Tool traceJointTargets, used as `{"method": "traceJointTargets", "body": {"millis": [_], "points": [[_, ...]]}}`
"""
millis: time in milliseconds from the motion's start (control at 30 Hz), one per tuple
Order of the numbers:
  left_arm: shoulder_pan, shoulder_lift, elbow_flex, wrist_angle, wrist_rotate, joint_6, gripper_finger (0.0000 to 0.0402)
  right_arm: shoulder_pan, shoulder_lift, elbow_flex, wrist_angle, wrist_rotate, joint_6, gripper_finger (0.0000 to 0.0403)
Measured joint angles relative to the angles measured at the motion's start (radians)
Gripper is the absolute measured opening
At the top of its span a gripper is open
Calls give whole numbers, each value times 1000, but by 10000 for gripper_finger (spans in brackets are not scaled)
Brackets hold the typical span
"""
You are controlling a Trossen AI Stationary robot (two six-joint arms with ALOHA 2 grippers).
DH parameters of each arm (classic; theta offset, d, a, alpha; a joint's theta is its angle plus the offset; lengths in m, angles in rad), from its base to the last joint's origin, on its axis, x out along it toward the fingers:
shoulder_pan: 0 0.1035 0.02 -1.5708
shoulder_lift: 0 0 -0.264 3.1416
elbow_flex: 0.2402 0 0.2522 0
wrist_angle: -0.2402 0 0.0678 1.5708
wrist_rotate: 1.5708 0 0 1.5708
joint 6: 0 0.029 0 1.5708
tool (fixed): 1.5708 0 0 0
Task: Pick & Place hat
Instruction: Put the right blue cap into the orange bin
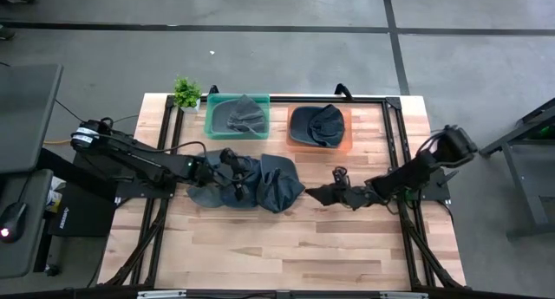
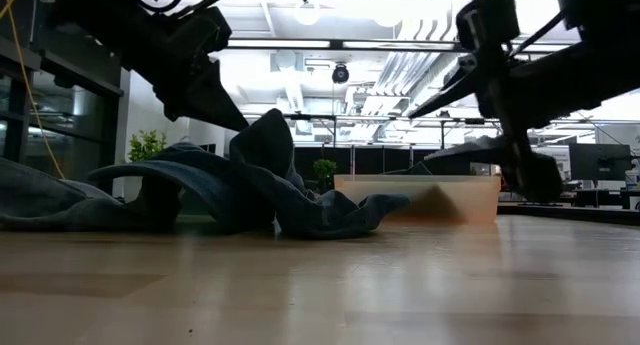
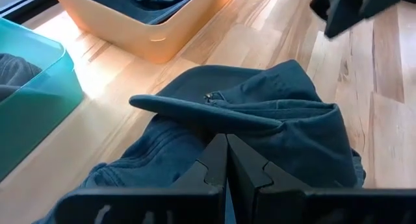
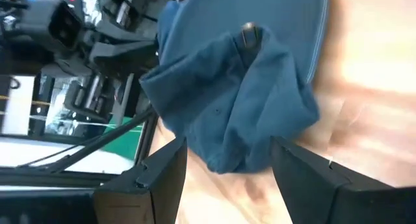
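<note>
The wooden counter [image 1: 286, 247] carries a pile of dark blue hats [image 1: 251, 182] at its middle. Behind the pile stand a teal bin [image 1: 212, 117] and an orange bin [image 1: 291, 126], each with a dark hat inside. The left end effector [image 1: 224, 171] rests on the pile, its fingers [image 3: 218, 162] clenched together against the cloth. The right end effector [image 1: 334, 193] is released, fingers spread, just beside the pile's edge, above the counter. A small potted plant [image 1: 186, 93] stands at the far left corner.
</note>
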Motion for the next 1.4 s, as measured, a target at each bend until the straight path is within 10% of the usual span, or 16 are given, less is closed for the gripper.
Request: {"method": "traceJointTargets", "body": {"millis": [700,1400], "points": [[2,0,0,11,-40,7,0,-66,117,229,-469,-99,199,213],[2,-1,0,15,-41,6,0,-135,226,318,-443,-142,168,213]]}}
